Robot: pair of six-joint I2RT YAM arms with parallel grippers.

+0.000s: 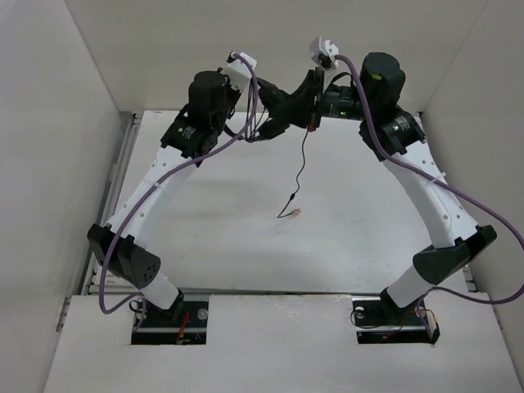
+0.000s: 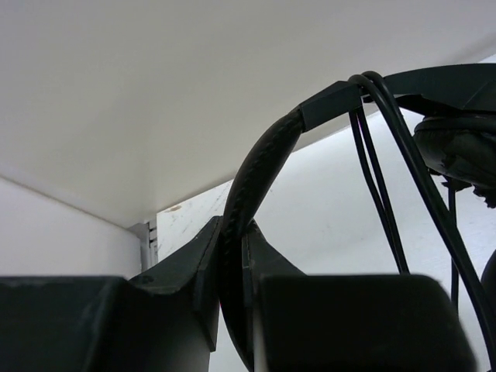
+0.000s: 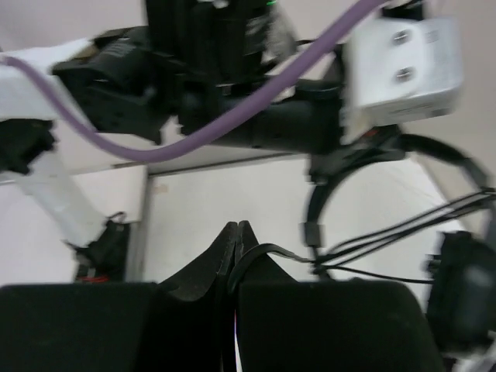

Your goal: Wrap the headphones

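Observation:
The black headphones (image 1: 282, 110) hang in the air at the back of the table, between my two grippers. My left gripper (image 2: 231, 232) is shut on the padded headband (image 2: 256, 174). Loops of thin black cable (image 2: 372, 167) pass over the headband by an earcup (image 2: 457, 147). My right gripper (image 3: 237, 231) is shut on the cable (image 3: 267, 252), which runs right to the headband (image 3: 314, 225) and another earcup (image 3: 461, 291). In the top view the cable (image 1: 304, 155) hangs down from my right gripper (image 1: 313, 115) to the reddish plug (image 1: 294, 214) on the table.
White walls enclose the white table (image 1: 246, 237) on the left, back and right. A metal rail (image 1: 115, 176) runs along the left edge. Purple robot cables (image 1: 176, 168) drape from both arms. The left arm's wrist (image 3: 225, 93) fills the upper right wrist view.

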